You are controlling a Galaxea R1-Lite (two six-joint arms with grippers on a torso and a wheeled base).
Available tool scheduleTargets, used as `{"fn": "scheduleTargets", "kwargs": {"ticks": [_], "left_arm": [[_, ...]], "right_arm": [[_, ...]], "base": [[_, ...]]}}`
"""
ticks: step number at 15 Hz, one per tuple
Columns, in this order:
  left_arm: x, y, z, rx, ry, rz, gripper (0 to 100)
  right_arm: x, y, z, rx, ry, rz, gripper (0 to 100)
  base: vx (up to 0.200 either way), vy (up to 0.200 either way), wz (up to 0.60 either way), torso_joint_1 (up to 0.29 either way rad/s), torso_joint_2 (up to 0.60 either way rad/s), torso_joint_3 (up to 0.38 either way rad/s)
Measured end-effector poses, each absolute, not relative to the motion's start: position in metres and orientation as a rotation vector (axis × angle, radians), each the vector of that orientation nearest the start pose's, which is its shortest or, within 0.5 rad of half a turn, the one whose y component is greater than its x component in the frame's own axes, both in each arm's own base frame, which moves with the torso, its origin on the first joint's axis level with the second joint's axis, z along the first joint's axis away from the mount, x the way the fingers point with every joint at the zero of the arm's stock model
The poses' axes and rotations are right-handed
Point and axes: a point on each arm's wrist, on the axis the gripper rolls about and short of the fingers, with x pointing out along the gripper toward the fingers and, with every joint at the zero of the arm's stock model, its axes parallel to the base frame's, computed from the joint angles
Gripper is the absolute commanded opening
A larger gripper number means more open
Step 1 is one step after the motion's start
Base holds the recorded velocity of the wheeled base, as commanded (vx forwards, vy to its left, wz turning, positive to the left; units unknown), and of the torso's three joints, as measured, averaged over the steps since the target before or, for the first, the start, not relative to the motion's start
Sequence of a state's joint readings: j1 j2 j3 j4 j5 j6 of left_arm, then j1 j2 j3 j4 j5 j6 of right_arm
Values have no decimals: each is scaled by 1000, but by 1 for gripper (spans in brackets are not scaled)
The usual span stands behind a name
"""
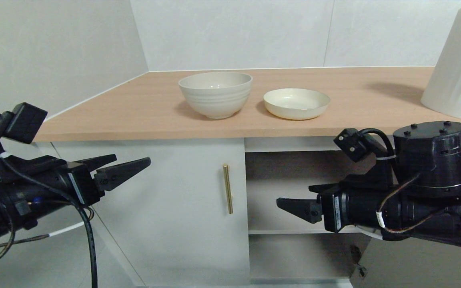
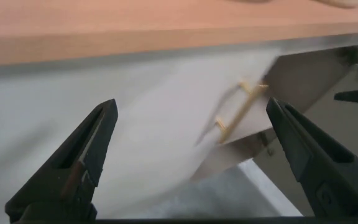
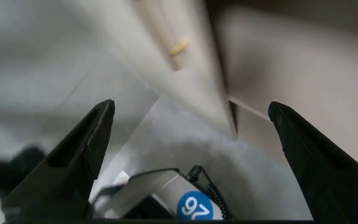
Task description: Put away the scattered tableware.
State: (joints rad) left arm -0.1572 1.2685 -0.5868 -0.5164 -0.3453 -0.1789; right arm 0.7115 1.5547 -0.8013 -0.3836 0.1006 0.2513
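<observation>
A deep cream bowl (image 1: 216,93) and a shallow cream dish (image 1: 296,103) sit side by side on the wooden countertop (image 1: 134,108). My left gripper (image 1: 128,162) hangs open below the counter's front edge, in front of the closed white cabinet door (image 1: 166,208); its fingers (image 2: 73,165) are well to the left of the door's brass handle (image 2: 241,106). My right gripper (image 1: 290,206) is held low in front of the open cabinet compartment (image 1: 282,180), open with nothing between its fingers (image 3: 82,149).
A brass handle (image 1: 227,189) runs down the closed door's right edge. The open compartment has a shelf (image 1: 278,231) inside. A white lampshade (image 1: 460,68) stands on the counter's right end. Walls close in behind and to the left.
</observation>
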Motion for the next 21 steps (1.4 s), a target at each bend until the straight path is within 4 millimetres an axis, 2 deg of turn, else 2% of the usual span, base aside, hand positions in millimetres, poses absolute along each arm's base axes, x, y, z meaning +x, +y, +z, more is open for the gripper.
{"fn": "scheduleTargets", "kwargs": {"ticks": [6,8,10,14,21], "left_arm": [[181,-44,227,-143,255,-523,100],[182,-44,238,-144,295,-521,100],[188,-45,246,-167,362,-513,100],[206,-51,246,-278,390,-528,100],[217,-63,238,-375,460,-581,100]], "right_arm": [[198,173,203,108,431,754,100],[198,174,204,109,428,754,100],[199,174,203,108,432,753,100],[201,175,200,105,443,750,100],[203,176,197,101,454,746,100]], "base": [[0,0,0,4,-36,-28],[0,0,0,73,-259,-259],[0,0,0,134,-356,-307],[0,0,0,145,-507,-298],[0,0,0,189,-474,-291]]}}
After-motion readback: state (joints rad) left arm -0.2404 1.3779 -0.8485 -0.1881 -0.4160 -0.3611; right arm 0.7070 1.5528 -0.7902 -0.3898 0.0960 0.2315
